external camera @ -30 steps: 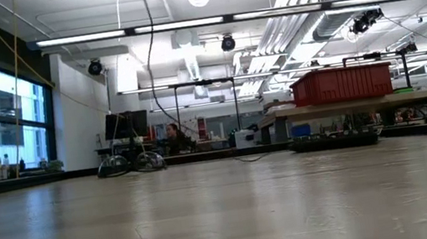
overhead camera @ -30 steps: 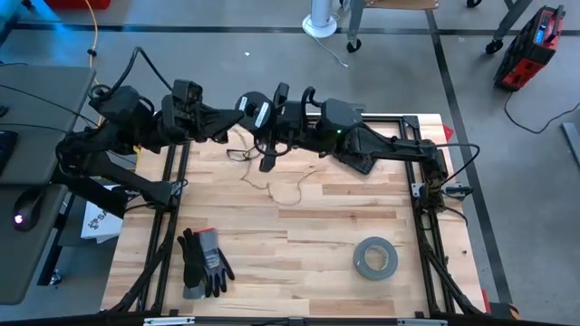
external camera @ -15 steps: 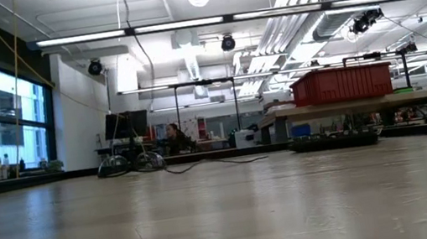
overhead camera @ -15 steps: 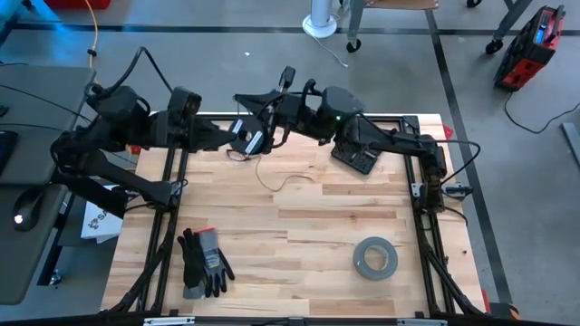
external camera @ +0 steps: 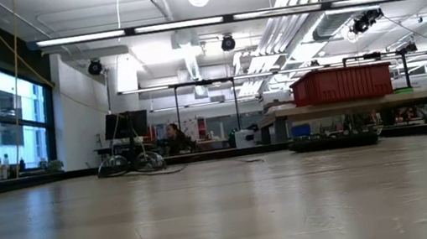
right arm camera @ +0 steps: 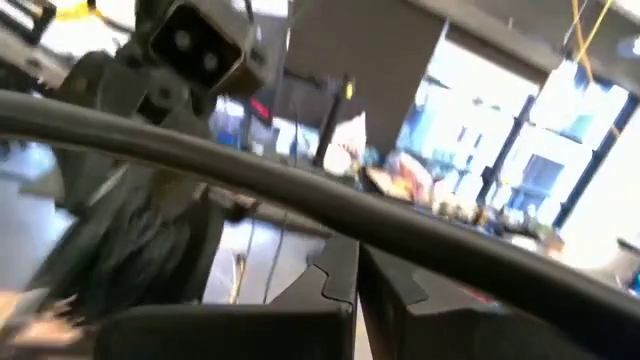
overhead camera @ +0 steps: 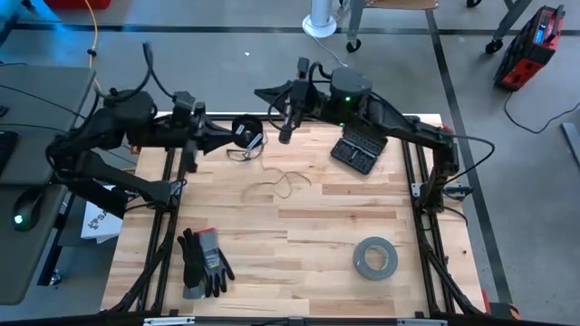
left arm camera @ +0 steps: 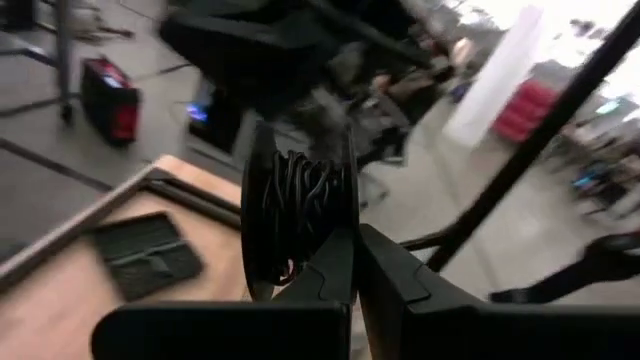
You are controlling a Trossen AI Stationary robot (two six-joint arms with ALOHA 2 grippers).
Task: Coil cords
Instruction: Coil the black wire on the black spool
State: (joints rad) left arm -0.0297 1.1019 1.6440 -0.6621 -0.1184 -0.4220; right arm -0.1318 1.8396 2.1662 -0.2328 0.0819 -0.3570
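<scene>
The small round black spool [overhead camera: 246, 133], wound with thin dark cord [left arm camera: 298, 205], hangs over the table's far left part at the fingertips of my left gripper [overhead camera: 228, 136], which is shut on it. A loose length of the cord [overhead camera: 276, 186] lies in slack loops on the wood, and a strand [overhead camera: 241, 154] sags below the spool. My right gripper [overhead camera: 265, 92] is up over the table's far edge, pointing toward the left, shut. I see no cord between its fingers [right arm camera: 340, 285]. My left gripper pinches the spool at the rim of one flange [left arm camera: 345, 235] between its two fingers. The fingers come level from the table's left side. The spool is lifted clear of the table, tilted with a round face turned up, and slack cord trails from it down to the wood.
A grey tape roll [overhead camera: 374, 258] lies near the table's front right. A pair of black and grey gloves [overhead camera: 204, 263] lies at the front left. A black ribbed case [overhead camera: 356, 149] sits at the far right. A yellow cable [overhead camera: 91, 27] hangs beyond the table.
My right gripper has gone toward the table's far edge, away from the spool, rolling as it went. My left gripper has rolled and drawn slightly toward the left with the spool. The strand that hung in the low view has dropped; the loose cord lies gathered nearer the spool.
</scene>
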